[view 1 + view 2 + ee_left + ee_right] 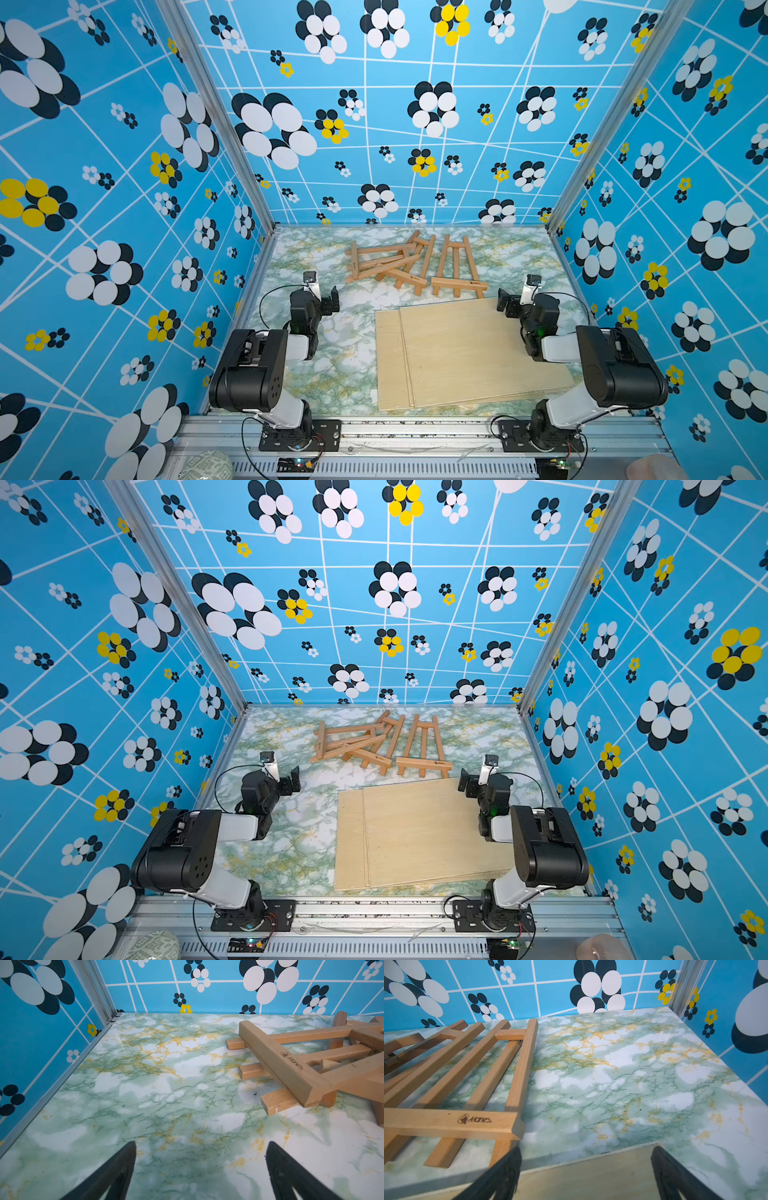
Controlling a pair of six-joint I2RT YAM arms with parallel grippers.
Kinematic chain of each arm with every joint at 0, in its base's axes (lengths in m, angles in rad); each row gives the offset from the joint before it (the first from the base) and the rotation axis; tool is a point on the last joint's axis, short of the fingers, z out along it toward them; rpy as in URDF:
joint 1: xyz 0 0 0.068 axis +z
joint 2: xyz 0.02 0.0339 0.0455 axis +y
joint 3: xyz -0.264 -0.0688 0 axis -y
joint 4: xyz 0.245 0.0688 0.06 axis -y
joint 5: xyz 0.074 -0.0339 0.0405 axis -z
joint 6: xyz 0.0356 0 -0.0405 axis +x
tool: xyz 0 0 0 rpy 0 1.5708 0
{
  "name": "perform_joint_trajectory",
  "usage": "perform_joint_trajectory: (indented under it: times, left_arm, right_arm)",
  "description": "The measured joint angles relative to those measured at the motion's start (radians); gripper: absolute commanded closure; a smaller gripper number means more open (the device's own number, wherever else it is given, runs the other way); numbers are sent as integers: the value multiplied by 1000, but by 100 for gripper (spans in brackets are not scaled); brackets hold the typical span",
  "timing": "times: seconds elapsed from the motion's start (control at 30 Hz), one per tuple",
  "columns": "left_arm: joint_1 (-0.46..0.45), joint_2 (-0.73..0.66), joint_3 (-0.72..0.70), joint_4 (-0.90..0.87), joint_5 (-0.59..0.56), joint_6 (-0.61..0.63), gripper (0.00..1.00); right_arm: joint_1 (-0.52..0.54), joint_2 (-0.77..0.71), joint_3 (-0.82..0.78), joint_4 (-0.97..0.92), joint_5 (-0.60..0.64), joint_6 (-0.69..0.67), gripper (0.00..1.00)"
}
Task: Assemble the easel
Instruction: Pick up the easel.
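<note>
Folded wooden easels lie flat at the back of the marble-patterned table. One easel [457, 266] [423, 744] lies alone, its branded ledge bar [483, 1122] nearest my right gripper. A tangled pile of easels [386, 259] [357, 742] lies to its left, with one end [286, 1064] showing in the left wrist view. My left gripper [330, 302] [201, 1144] hovers open over bare table, short of the pile. My right gripper [505, 303] [586, 1148] is open above the far corner of the plywood boards, holding nothing.
Stacked thin plywood boards [469, 353] [424, 833] [581, 1174] cover the near right part of the table. Blue patterned walls close in three sides. An aluminium rail [415, 428] carrying both arm bases runs along the front edge.
</note>
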Motion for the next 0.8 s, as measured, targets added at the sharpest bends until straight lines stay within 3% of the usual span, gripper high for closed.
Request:
perform_joint_trajectory:
  times: [0.8]
  left_arm:
    - [0,0,0,0,0,0,1]
  right_arm:
    - [0,0,0,0,0,0,0]
